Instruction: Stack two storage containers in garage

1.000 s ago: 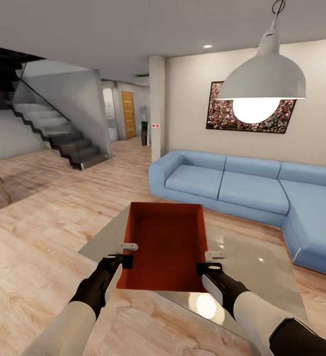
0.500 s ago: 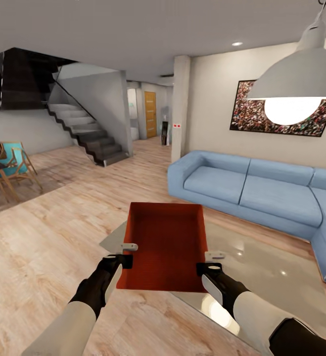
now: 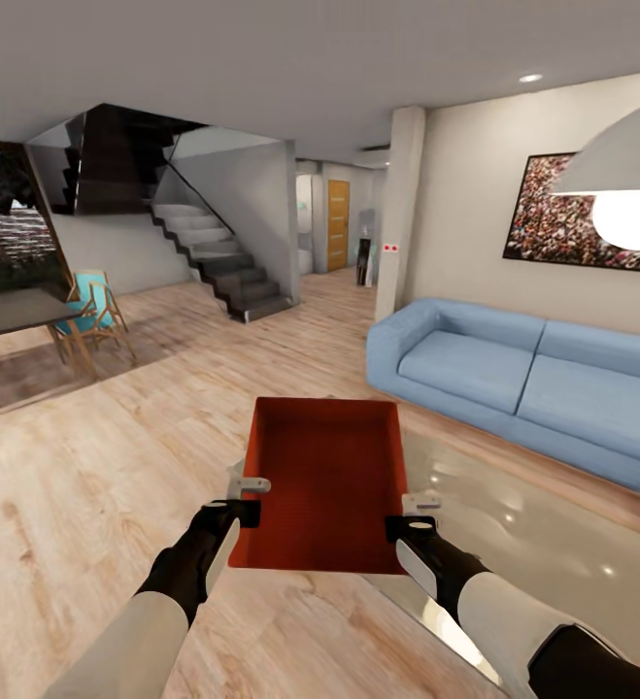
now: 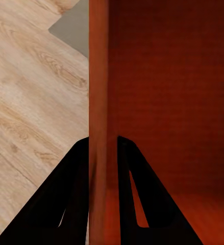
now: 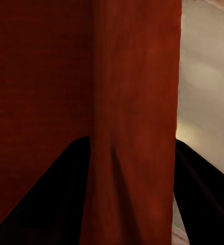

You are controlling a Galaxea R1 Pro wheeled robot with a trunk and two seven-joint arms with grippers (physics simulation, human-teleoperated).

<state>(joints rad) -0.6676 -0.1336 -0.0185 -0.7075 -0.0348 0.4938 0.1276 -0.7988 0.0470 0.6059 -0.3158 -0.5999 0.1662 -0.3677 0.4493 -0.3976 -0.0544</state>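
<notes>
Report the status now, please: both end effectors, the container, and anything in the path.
Left end effector and right end effector shut on storage container walls. Container carried level over wood floor. Glass coffee table and blue sofa to the right.

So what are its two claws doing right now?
Left gripper: shut on the red-orange rectangular plastic bin, at its left wall.
Right gripper: shut on the same bin's right wall.

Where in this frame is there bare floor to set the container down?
Bare wood-plank floor lies between the dining table, staircase and sofa. It is crowded on the robot's right, by the glass coffee table. Both jaws clamp the storage container.
</notes>
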